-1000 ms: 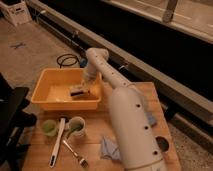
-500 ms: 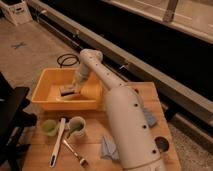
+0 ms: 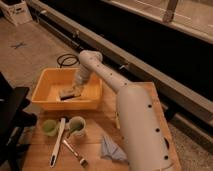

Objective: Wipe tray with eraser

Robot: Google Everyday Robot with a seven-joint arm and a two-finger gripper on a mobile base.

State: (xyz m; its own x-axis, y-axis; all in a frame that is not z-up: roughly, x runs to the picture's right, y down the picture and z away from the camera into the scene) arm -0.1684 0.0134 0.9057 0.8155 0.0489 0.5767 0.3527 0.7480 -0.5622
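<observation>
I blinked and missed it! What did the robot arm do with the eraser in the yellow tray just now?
The gripper slid the eraser leftward across the yellow tray, from its right side to about the middle, holding it down throughout. The tray, green cups, brushes and cloth stayed put.

My gripper [image 3: 74,91] is down inside the tray [image 3: 45,98], on the eraser [image 3: 66,93]. Near the tray sit two cups [image 3: 76,125], with a cloth [image 3: 111,149] to their right.

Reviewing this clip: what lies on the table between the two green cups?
A long white brush lies between the left cup and right cup, seen in the camera view. The gripper is shut, down in the tray at the eraser.
</observation>
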